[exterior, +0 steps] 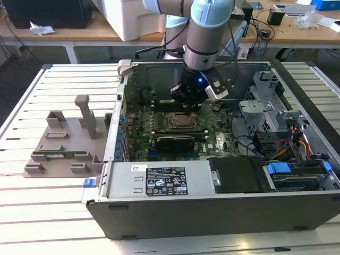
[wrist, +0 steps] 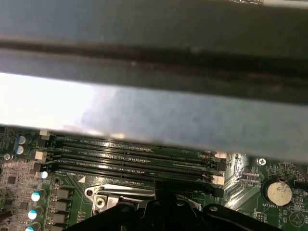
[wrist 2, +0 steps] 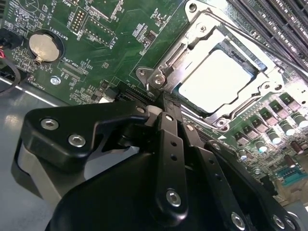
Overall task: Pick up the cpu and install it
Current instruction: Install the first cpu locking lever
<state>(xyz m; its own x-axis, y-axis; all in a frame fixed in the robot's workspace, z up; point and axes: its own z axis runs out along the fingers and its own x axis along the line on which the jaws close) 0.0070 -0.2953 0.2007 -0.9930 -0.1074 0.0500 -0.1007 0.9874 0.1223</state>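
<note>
We see the cpu (wrist 2: 214, 79) seated in its socket beside our claw (wrist 2: 166, 108), apparently pressed together and empty; light, rigid, fragile, best gripped by its edges.

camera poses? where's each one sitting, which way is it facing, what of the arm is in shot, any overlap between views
Exterior view: off the arm, raised, looking down into the open computer case; the arm reaches in, gripper just above the motherboard.
Second wrist view: on the arm, close over the board, facing the cpu seated in its socket frame; black gripper linkage in the foreground.
First wrist view: on the arm, low, facing the memory slots and case wall; dark gripper parts at the edge.
Shared: both wrist views show the coin battery and socket frame.
</note>
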